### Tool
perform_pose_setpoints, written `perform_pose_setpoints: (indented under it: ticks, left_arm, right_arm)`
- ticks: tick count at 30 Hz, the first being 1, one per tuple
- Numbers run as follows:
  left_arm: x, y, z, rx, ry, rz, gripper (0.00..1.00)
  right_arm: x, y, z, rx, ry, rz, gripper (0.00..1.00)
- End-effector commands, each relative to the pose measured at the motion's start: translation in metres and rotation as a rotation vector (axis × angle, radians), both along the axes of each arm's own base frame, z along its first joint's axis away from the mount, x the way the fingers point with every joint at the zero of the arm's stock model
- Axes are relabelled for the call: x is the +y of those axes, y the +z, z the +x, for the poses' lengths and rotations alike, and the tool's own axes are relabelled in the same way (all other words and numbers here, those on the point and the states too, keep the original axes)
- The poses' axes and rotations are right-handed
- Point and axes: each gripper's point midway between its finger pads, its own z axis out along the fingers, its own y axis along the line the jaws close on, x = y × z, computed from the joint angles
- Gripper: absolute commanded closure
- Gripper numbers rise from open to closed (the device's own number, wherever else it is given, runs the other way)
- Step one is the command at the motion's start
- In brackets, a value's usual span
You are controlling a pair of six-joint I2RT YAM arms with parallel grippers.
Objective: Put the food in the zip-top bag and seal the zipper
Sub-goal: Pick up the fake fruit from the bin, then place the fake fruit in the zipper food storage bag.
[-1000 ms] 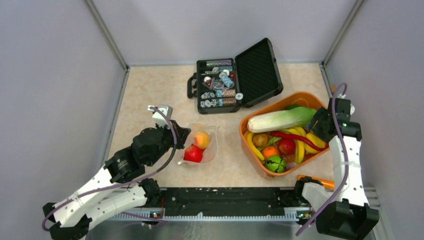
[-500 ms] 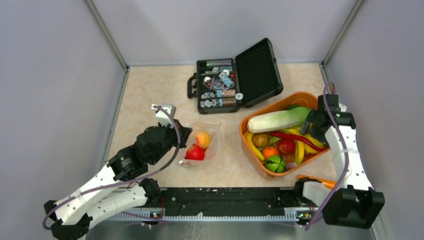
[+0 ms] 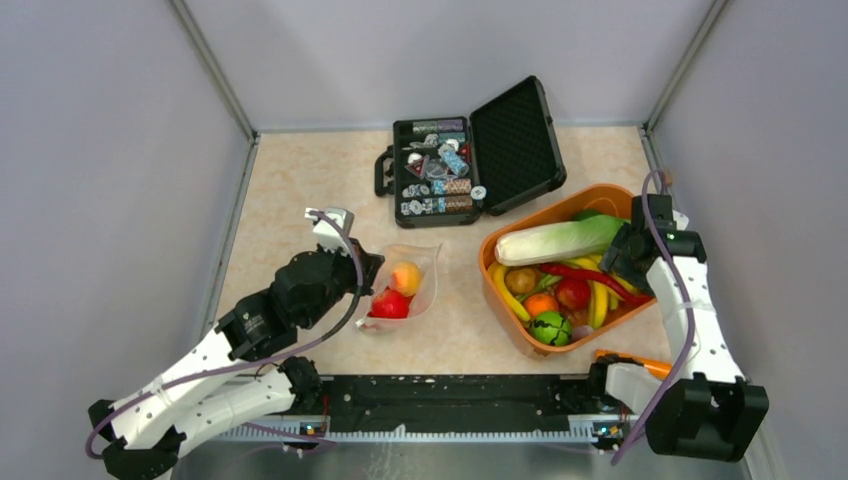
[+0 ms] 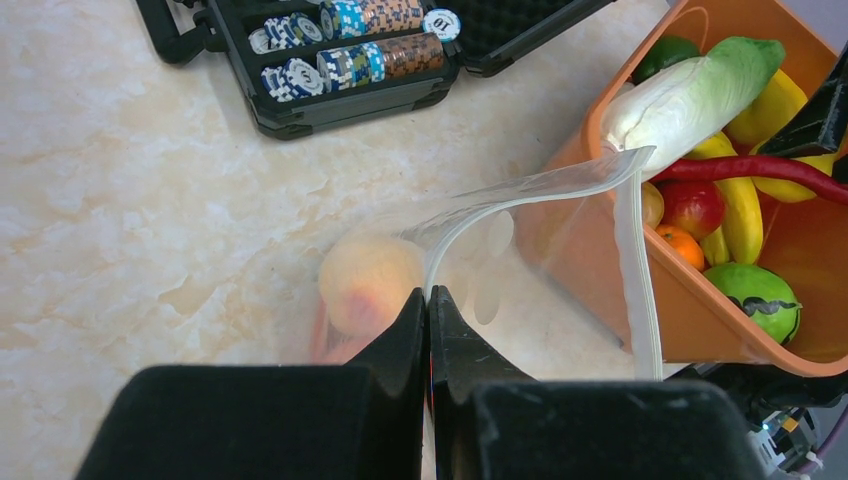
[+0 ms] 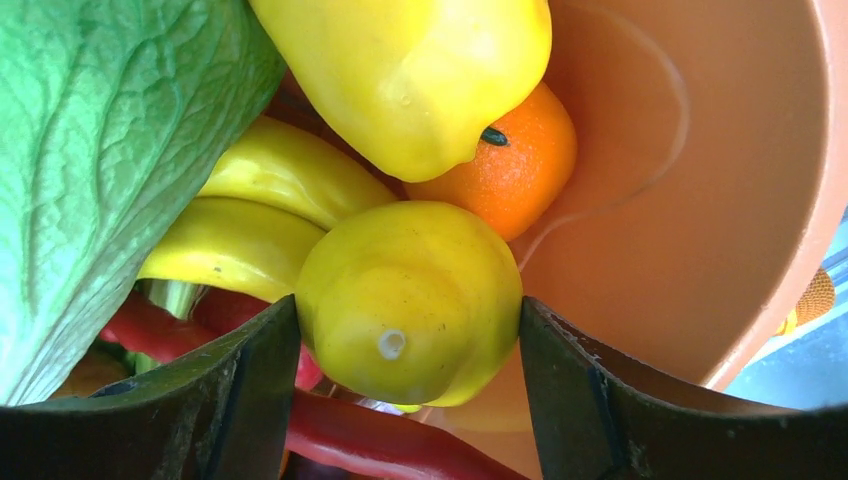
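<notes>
Tabletop (image 3: 300, 180) unchanged; right hand (image 3: 628, 258) lowered, clasping lemon (image 5: 410, 290).

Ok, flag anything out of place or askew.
In the black case, some poker chips lie jumbled, not in rows, and a loose chip sits at the hinge. An orange item lies outside the orange tub, by the right arm's base.

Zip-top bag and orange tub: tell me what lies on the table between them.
Nothing: in the top view a bare strip of table separates the zip-top bag from the orange tub.
</notes>
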Motion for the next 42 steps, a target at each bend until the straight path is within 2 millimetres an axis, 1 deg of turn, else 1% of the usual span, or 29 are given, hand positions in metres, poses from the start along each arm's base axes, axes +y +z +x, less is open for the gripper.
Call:
perform_pose_setpoints:
  ticks: [1,2,3,5,6,8,11,14,18,20,21,24,25,28,31,35,37,38,41,42]
  left_arm:
    - [0.000,0.015,0.005,-0.039,0.017,-0.035,1.00]
    - [0.000,0.015,0.005,-0.038,0.019,-0.035,1.00]
    - [0.000,0.014,0.006,-0.037,0.021,-0.035,1.00]
    - [-0.001,0.014,0.006,-0.033,0.020,-0.035,1.00]
    - [-0.002,0.014,0.006,-0.031,0.018,-0.037,1.00]
    - [-0.002,0.014,0.006,-0.026,0.017,-0.037,1.00]
    - [-0.002,0.014,0.006,-0.021,0.020,-0.038,1.00]
    - [-0.001,0.013,0.006,-0.016,0.027,-0.038,1.00]
    - [-0.002,0.008,0.007,-0.004,0.029,-0.032,1.00]
    - [-0.003,0.007,0.007,0.001,0.028,-0.032,1.00]
    - [-0.005,0.007,0.007,0.002,0.026,-0.032,1.00]
    - [-0.007,0.008,0.008,0.005,0.022,-0.030,1.00]
    - [-0.007,0.008,0.008,0.007,0.020,-0.027,1.00]
    - [-0.009,0.005,0.008,0.015,0.015,-0.021,1.00]
    - [-0.012,0.006,0.008,0.020,0.008,-0.031,1.00]
    - [-0.014,0.007,0.010,0.022,0.009,-0.033,1.00]
    - [-0.014,0.007,0.010,0.023,0.010,-0.031,1.00]
    - [-0.014,0.006,0.010,0.025,0.010,-0.028,1.00]
    - [-0.012,0.005,0.010,0.026,0.018,-0.023,1.00]
    - [-0.011,0.005,0.010,0.026,0.021,-0.021,1.00]
  right_arm:
    - [0.009,0.033,0.014,-0.146,0.027,0.028,0.58]
    - [0.011,0.039,0.017,-0.173,0.040,0.034,0.67]
    - [0.013,0.044,0.019,-0.196,0.055,0.041,0.72]
    - [0.016,0.053,0.022,-0.247,0.071,0.052,0.75]
    - [0.018,0.057,0.023,-0.273,0.080,0.058,0.79]
    - [0.021,0.065,0.025,-0.315,0.095,0.065,0.79]
    - [0.022,0.083,0.026,-0.397,0.103,0.060,0.79]
    - [0.032,0.108,0.032,-0.518,0.147,0.093,0.78]
    - [0.076,0.143,0.043,-0.688,0.286,0.287,0.78]
    - [0.097,0.155,0.045,-0.738,0.343,0.395,0.78]
    - [0.108,0.161,0.046,-0.760,0.380,0.448,0.78]
    - [0.142,0.189,0.042,-0.863,0.557,0.591,0.77]
    - [0.151,0.197,0.039,-0.894,0.605,0.622,0.77]
    - [0.164,0.217,0.030,-0.970,0.688,0.647,0.77]
    - [0.176,0.225,0.025,-0.979,0.751,0.671,0.76]
    - [0.195,0.222,0.021,-0.938,0.821,0.705,0.76]
    - [0.212,0.221,0.016,-0.916,0.875,0.726,0.76]
    - [0.219,0.219,0.017,-0.907,0.885,0.720,0.76]
    - [0.248,0.215,0.014,-0.871,0.955,0.708,0.76]
    - [0.260,0.215,0.012,-0.866,0.982,0.710,0.76]
